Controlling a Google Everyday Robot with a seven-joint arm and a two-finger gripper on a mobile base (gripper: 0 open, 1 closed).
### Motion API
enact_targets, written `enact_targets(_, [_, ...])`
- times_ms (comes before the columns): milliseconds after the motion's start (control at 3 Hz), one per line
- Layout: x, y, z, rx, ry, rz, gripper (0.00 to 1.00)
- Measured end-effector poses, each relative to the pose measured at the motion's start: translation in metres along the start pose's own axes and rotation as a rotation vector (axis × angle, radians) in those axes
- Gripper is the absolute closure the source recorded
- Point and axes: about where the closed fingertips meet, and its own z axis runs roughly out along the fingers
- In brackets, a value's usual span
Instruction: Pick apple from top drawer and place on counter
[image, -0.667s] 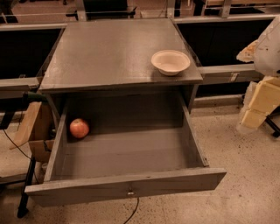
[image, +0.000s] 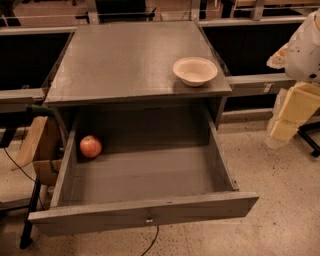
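Note:
The apple (image: 90, 146), small, red with a yellowish blush, lies in the back left corner of the open top drawer (image: 145, 215). The grey drawer is pulled far out, with a small metal fitting at the centre of its front. The counter (image: 125, 60) is the flat grey top of the cabinet above it. My gripper (image: 291, 119) hangs at the right edge of the view, beside the cabinet's right side and above counter height. It is far from the apple and holds nothing.
A shallow cream bowl (image: 195, 70) stands on the counter near its front right corner. Dark side shelves (image: 255, 47) flank the cabinet. A cardboard box (image: 42, 150) and a black stand leg sit left of the drawer. A cable runs under the drawer front.

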Motion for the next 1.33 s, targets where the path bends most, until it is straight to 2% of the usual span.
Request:
enact_targets(333, [-0.012,0.000,0.026,-0.029,-0.044,0.061,0.00])
enact_targets(667, [-0.045,0.003,0.078,-0.070,-0.162,0.147,0.00])
enact_targets(1000, [-0.087,0.031,0.121,-0.133,-0.303,0.215,0.00])
enact_targets(1333, [-0.142,0.062,0.156,-0.185,-0.455,0.247,0.00])
